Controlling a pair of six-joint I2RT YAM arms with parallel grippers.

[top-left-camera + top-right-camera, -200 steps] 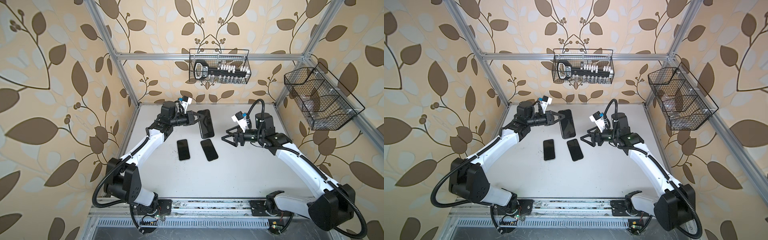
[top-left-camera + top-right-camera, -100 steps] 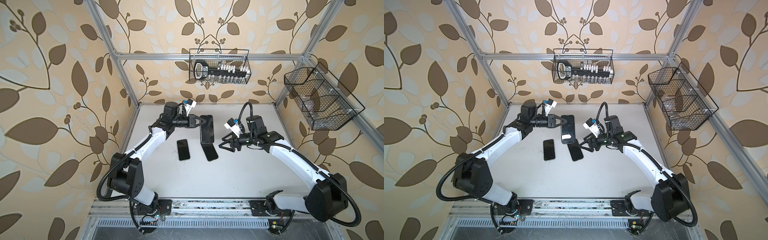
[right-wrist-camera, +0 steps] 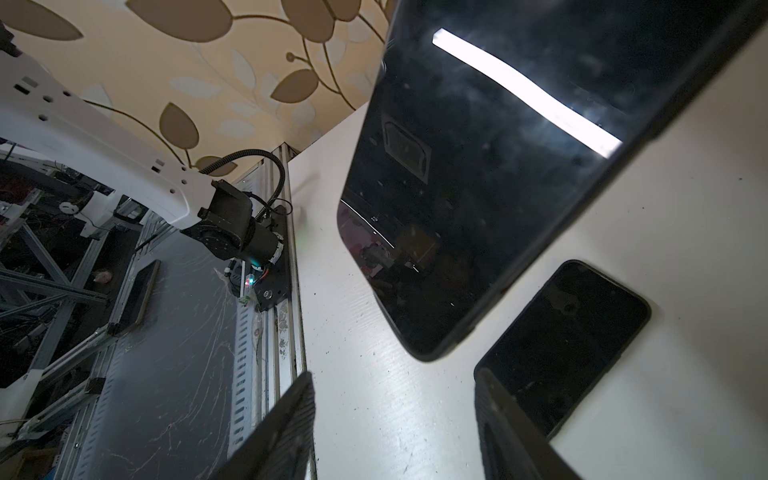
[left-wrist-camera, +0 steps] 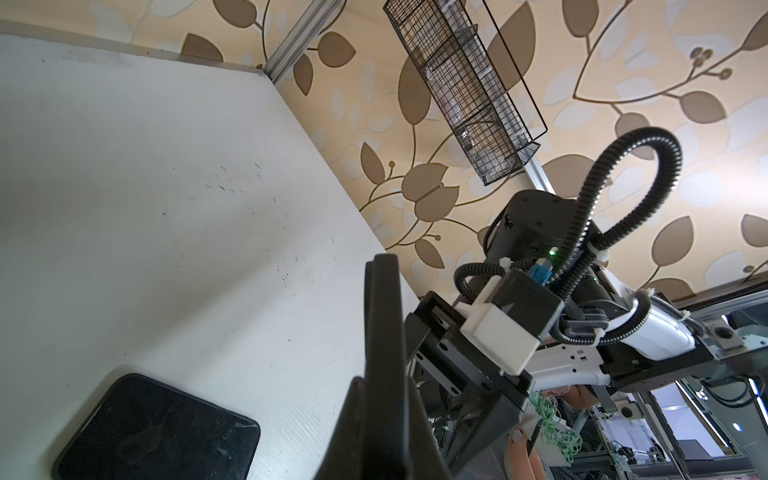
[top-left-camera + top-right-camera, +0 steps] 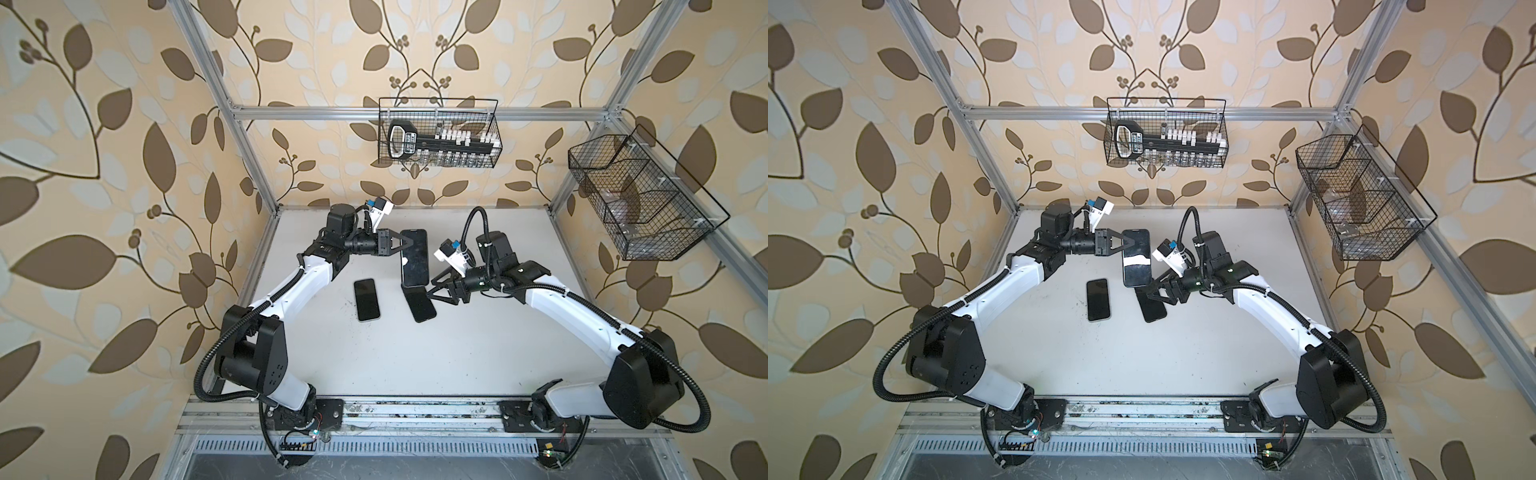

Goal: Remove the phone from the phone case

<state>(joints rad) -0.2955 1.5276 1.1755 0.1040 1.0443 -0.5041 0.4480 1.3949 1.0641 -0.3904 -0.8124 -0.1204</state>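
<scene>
The left gripper (image 5: 404,244) pinches the phone (image 5: 414,259) by one long edge and holds it clear of the table (image 5: 478,340). In both top views the phone hangs at about twelve o'clock from the table's middle, with its long axis running twelve to six and its glossy face up (image 5: 1136,259). A bright white strip of reflected light crosses the glass.

In the left wrist view the matte black case (image 4: 384,332) shows edge-on as a thin flat slab with a rounded end, clamped between dark fingers (image 4: 361,415). The phone sits inside it.

The right gripper (image 5: 432,288) is at about three o'clock from the phone's near end, just beside it. Its jaws are spread with nothing between them. In the right wrist view its fingers (image 3: 286,432) frame bare table, and the cased phone (image 3: 478,187) hangs past their tips.

Two more black handsets lie flat, both rounded rectangles with shiny glass. The second phone (image 5: 367,300) is at about eight o'clock from the held one and well apart from it. The third phone (image 5: 421,304) is at six o'clock and slightly skewed — its far end is covered by the held phone.

The table is white and matte, with dark specks and scuffs. A black wire basket (image 5: 438,139) hangs on the back wall at twelve o'clock, and a mesh rack (image 5: 640,199) hangs on the side wall at two o'clock.
</scene>
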